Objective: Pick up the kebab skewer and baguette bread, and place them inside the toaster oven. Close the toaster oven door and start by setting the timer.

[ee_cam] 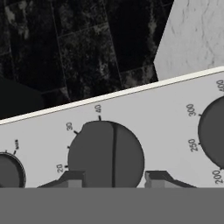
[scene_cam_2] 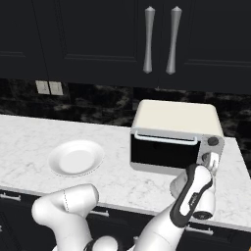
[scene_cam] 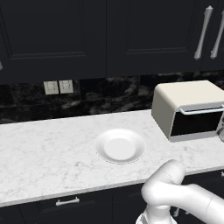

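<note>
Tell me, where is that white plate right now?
The white plate sits on the marble counter, left of the toaster oven in both base views.

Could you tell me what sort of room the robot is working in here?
A rendered home kitchen, it seems: a white marble counter under dark cabinets with silver bar handles, a cream-beige toaster oven with numbered dials, and a round white plate.

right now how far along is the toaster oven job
Looks nearly done: the white plate holds nothing and the toaster oven door is closed; whether the food is inside can't be seen through the dark glass. In hand: the claw straddles the timer knob, grip not confirmed. Left: turning it to set the time.
</note>
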